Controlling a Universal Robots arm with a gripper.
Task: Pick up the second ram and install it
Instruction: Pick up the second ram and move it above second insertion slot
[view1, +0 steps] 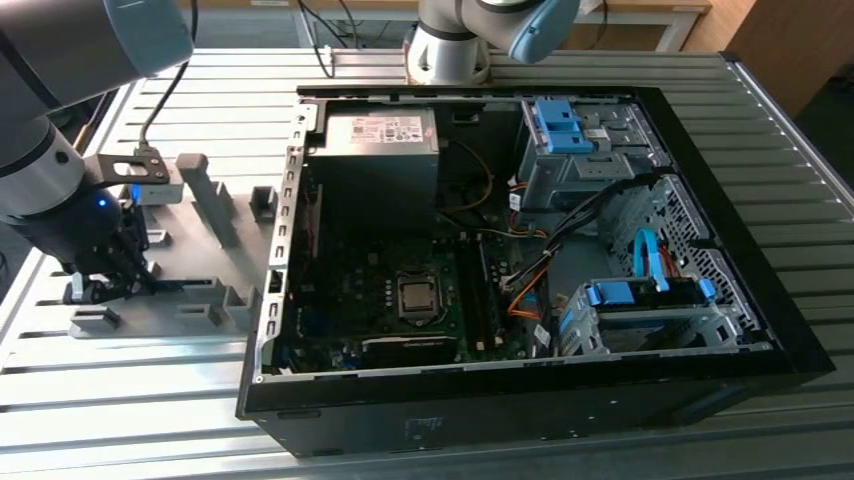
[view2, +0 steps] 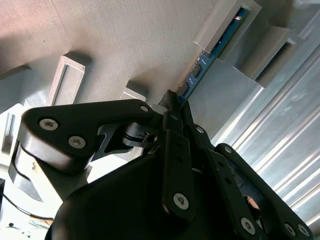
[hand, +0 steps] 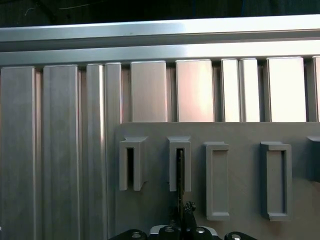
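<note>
Gripper (view2: 172, 98) up close in the second wrist view: its fingers are drawn together on the near end of the ram stick (view2: 202, 64). As far as I can judge, the thin board is pinched between them.

Key relation:
- Stick stands on edge, with its long axis running straight out from the fingertips.
- Its far end sits in a grey slot block (view2: 215, 20).
- First wrist view agrees. The board shows edge-on as a thin dark line running into the block, and the gripper is dead in line with it.
- So the stick lies straight ahead of the gripper, in the plane of the fingers, not off to either side.

Further out, exterior view:
- Gripper is down on the grey holder plate (view1: 187, 300), at the exterior view's left.
- Plate lies on the ribbed metal table (view1: 134, 410).
- Open computer case (view1: 534, 395) is just beside the plate, on the exterior view's right.
- Memory slots (view1: 487, 285) are on the motherboard (view1: 347, 280) inside, well apart from the gripper and past the case wall.
- Slots run near-to-far in that view.

My read: grasp stage. The stick is gripped but not yet out of its holder, and the install is not done.
</note>
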